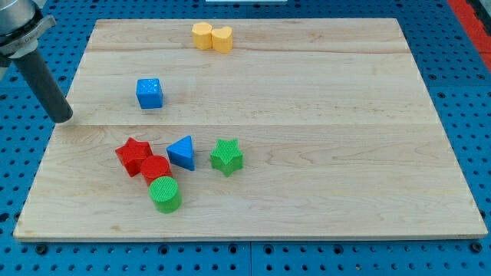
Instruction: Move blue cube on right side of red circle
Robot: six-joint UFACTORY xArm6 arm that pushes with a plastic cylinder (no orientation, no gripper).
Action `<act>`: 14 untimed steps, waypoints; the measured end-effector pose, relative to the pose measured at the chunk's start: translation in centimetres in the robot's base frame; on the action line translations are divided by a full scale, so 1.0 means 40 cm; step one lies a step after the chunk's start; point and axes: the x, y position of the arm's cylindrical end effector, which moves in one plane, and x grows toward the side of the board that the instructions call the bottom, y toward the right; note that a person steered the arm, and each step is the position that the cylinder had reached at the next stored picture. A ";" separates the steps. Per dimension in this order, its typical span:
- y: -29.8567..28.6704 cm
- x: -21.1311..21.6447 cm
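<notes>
- My tip (61, 117) sat at the board's (307, 199) left edge, left of the blue cube (149, 93).
- The red circle (155, 168) lay lower left, between the red star (133, 155) and green cylinder (165, 193).

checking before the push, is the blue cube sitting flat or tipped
Flat: the blue cube rests squarely on the board, top face level, standing alone.

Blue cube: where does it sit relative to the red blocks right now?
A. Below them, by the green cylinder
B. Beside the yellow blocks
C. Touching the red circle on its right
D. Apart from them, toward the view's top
D. The blue cube stands alone, above the red star and red circle, with bare board between; my tip is off to its left.
</notes>
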 end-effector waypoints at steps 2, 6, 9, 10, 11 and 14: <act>0.000 -0.046; 0.000 -0.150; 0.000 -0.233; 0.000 -0.233; 0.071 -0.236; 0.334 -0.206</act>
